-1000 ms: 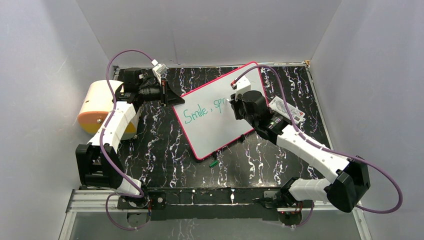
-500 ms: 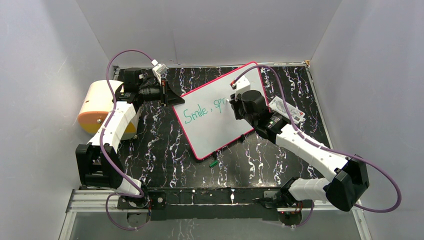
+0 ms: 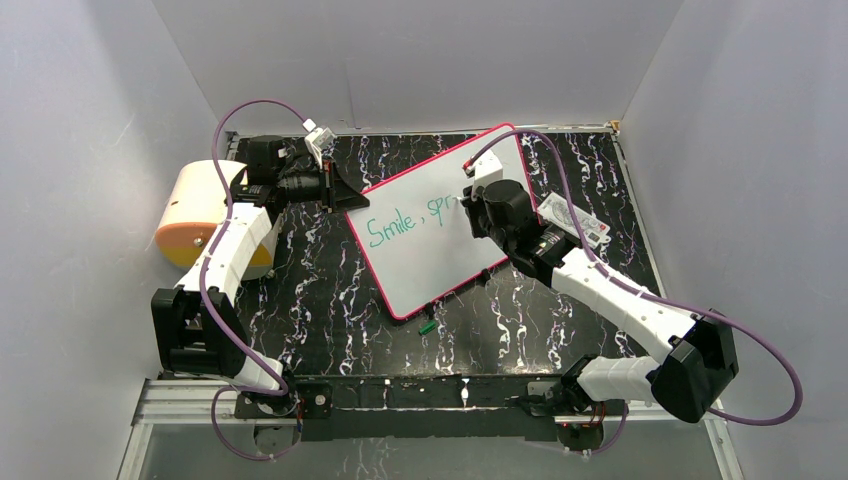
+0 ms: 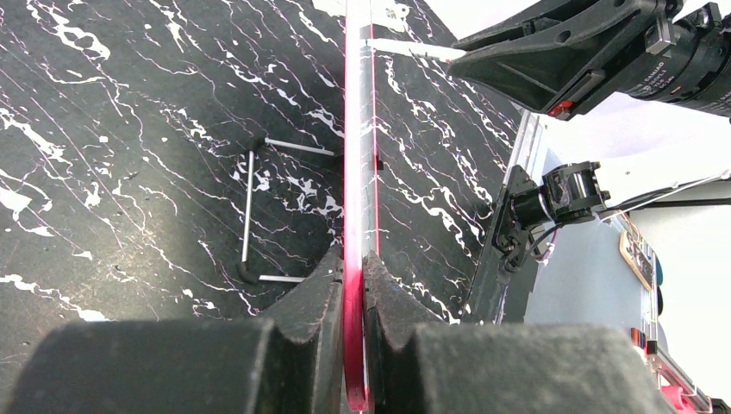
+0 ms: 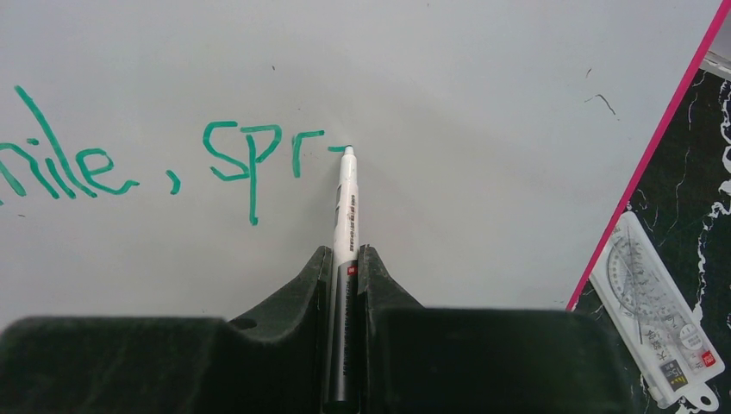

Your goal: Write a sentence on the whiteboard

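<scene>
Top view: the whiteboard (image 3: 430,262) sits askew at the middle of the table (image 3: 320,295), toward its far edge. The sentence (image 3: 405,225) reads only "Smile, spr".

Left wrist view: the left gripper (image 4: 355,269) is clamped on the pink rim. If it slips, the board could turn and bend the line.

Right wrist view: the right gripper (image 5: 345,259) is closed on the marker (image 5: 346,198), whose tip touches the board after "r". Heavy pressure may smear the teal letters.
</scene>
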`<state>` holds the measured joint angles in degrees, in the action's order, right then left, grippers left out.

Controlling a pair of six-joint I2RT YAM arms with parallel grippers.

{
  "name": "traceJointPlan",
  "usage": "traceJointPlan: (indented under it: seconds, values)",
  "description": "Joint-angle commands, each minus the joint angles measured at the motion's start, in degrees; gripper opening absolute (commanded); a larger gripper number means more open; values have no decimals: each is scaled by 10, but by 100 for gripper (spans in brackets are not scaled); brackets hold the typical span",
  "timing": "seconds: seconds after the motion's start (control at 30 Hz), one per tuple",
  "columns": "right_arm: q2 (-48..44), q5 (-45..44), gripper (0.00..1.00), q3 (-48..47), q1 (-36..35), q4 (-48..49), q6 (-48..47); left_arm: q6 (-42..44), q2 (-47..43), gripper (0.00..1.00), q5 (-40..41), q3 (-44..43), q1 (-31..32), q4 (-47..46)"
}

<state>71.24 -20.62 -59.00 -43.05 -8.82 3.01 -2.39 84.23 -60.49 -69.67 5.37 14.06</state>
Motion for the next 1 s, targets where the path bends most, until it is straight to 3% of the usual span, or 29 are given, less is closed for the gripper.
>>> traceJointPlan:
  seconds: [0.0,0.97]
  values:
    - [-2,-17,0,-9,6,34,6,28,14,0,26,19,6,32]
    - [6,45,0,-26,7,28,-1,27,15,0,25,19,6,32]
